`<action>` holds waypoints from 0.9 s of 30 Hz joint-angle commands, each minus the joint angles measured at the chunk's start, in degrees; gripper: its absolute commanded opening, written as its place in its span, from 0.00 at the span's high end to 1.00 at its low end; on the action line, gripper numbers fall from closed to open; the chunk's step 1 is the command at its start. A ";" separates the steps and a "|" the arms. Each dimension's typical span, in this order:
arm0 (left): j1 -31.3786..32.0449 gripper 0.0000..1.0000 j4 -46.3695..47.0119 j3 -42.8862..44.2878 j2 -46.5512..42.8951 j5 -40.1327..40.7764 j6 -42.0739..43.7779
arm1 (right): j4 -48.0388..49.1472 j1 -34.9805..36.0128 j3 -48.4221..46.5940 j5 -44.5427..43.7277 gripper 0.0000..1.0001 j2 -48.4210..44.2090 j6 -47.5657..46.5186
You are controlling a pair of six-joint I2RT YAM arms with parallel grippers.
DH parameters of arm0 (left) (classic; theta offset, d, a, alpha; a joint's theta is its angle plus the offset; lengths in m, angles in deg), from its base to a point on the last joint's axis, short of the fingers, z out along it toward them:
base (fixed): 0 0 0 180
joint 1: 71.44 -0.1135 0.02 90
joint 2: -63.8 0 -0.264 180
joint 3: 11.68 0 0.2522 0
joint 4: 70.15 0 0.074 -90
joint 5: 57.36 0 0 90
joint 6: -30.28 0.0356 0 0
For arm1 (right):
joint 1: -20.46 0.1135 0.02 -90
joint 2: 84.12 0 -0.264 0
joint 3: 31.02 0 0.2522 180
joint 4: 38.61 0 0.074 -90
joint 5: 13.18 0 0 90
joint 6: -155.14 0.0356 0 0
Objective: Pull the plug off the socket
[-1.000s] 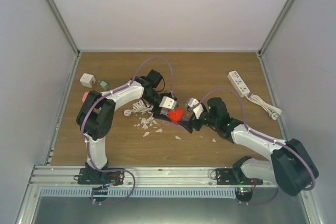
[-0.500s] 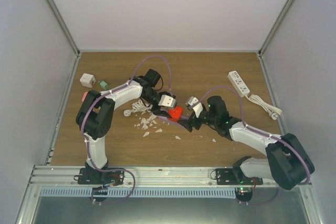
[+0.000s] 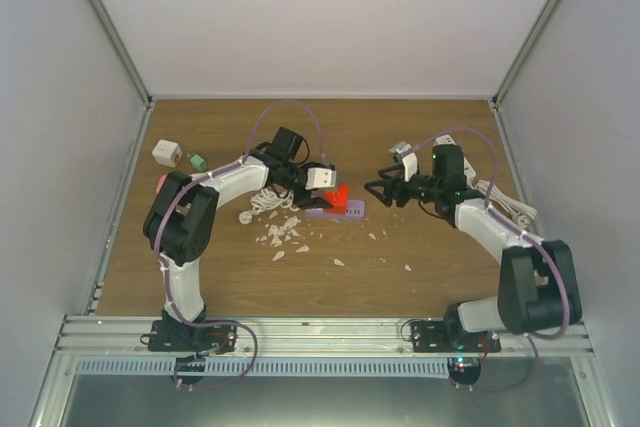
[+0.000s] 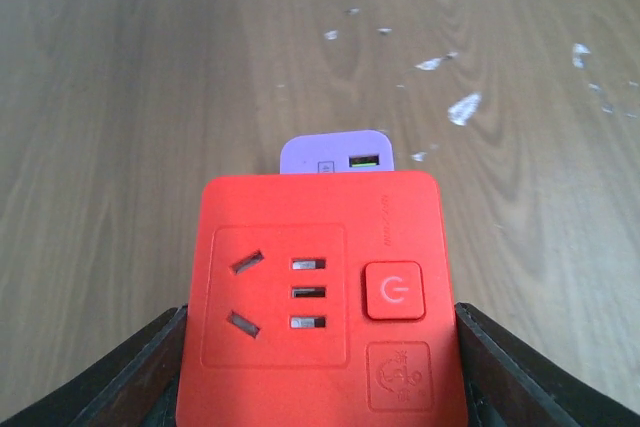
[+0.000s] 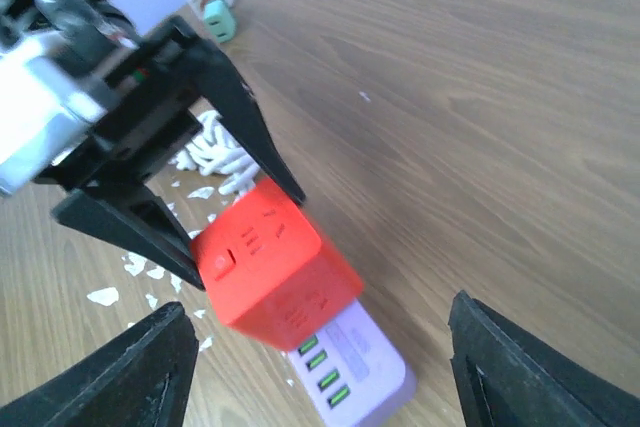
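A red cube plug (image 3: 338, 197) sits on the middle of a purple power strip (image 3: 342, 212) at the table's middle. My left gripper (image 3: 326, 190) is shut on the red cube, one finger on each side. In the left wrist view the cube (image 4: 320, 292) fills the frame, with the strip's end (image 4: 335, 152) showing beyond it. My right gripper (image 3: 378, 190) is open and empty, a short way right of the strip. The right wrist view shows the cube (image 5: 270, 262) on the strip (image 5: 360, 372) between the left fingers (image 5: 235, 107).
A white power strip (image 3: 455, 159) with its cord lies at the back right. A white adapter (image 3: 166, 153), a small green plug (image 3: 198, 161) and a pink object (image 3: 162, 184) are at the back left. A white coiled cable (image 3: 262, 203) and white scraps (image 3: 285, 237) lie near the left gripper.
My right gripper has left the purple strip, begun to close and drawn back to the right. The strip and red cube shifted slightly away from me with the left gripper.
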 commanded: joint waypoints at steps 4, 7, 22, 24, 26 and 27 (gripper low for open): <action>0.47 0.58 9.19 5.47 4.63 4.48 -12.19 | -1.81 -8.49 -2.90 11.01 0.42 8.64 8.95; 1.46 0.59 10.19 6.42 6.12 5.03 -14.15 | -1.80 -8.64 -4.55 12.01 0.50 11.72 10.22; 5.21 0.61 12.24 10.50 10.67 5.16 -20.97 | 0.64 -8.49 -7.89 12.01 0.86 22.25 20.07; 5.24 0.61 12.38 10.47 10.76 5.22 -21.14 | 0.51 -8.52 -9.25 12.05 0.91 23.97 20.62; 5.28 0.61 12.41 10.53 10.81 5.28 -21.31 | 0.09 -8.52 -10.65 12.33 0.94 25.96 21.29; 5.31 0.62 12.34 10.61 10.85 5.30 -21.32 | 0.27 -8.52 -10.99 12.70 0.95 26.97 21.51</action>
